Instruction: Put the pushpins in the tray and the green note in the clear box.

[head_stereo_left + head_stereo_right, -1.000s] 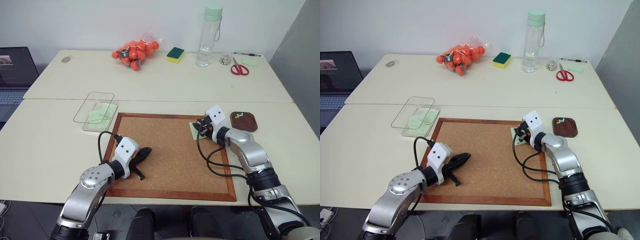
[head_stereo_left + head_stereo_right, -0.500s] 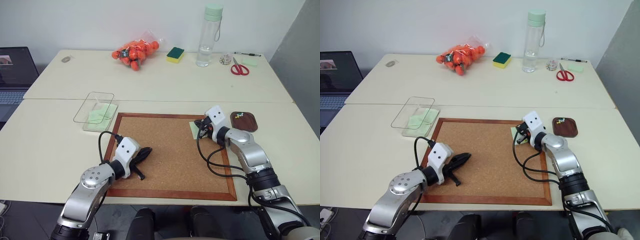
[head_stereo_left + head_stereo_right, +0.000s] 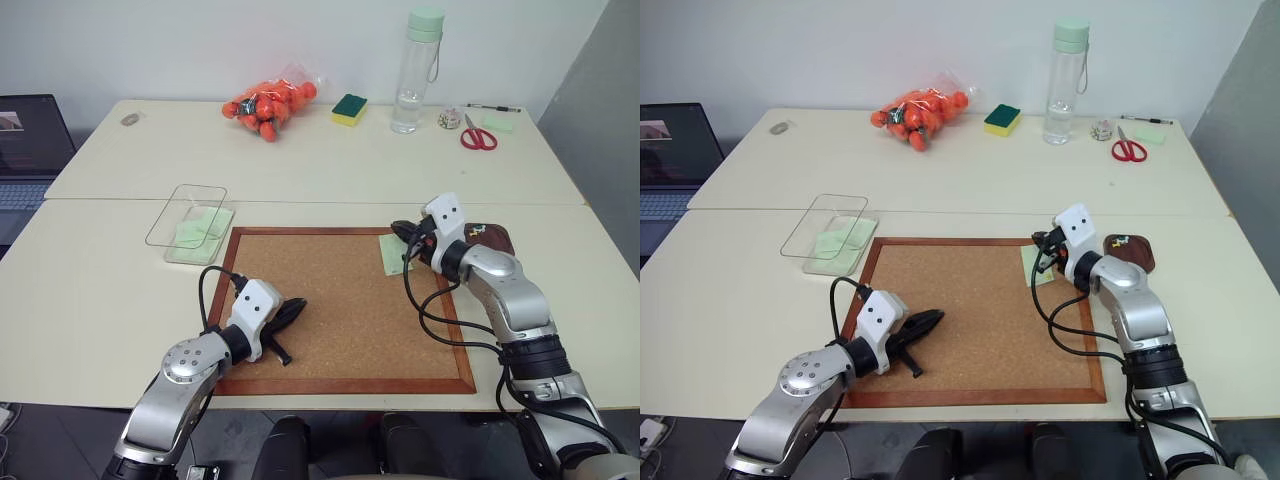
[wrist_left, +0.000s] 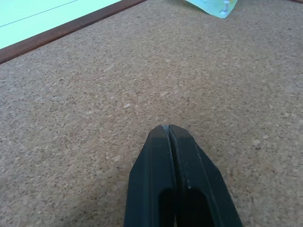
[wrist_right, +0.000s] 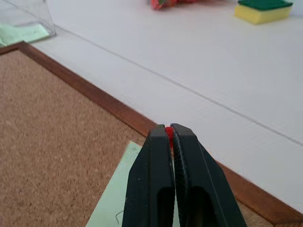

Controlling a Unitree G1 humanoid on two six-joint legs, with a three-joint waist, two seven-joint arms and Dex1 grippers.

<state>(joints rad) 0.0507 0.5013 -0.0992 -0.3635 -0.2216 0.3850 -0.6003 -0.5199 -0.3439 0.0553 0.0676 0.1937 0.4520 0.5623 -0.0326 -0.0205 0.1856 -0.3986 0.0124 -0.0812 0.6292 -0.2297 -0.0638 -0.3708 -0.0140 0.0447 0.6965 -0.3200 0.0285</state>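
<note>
While the left hand (image 3: 293, 310) rests clenched and empty on the corkboard (image 3: 340, 300), the right hand (image 5: 168, 131) is clamped on a red pushpin (image 5: 168, 132), held just above the green note (image 3: 392, 254) at the board's far right edge. The tray (image 3: 497, 239), holding a few pins, sits on the counter (image 3: 330, 170) just right of the board, partly behind the right arm. The clear box (image 3: 190, 222), with green paper in it, lies off the board's far left corner.

Green note (image 3: 391, 253) on corkboard (image 3: 340, 305)
</note>
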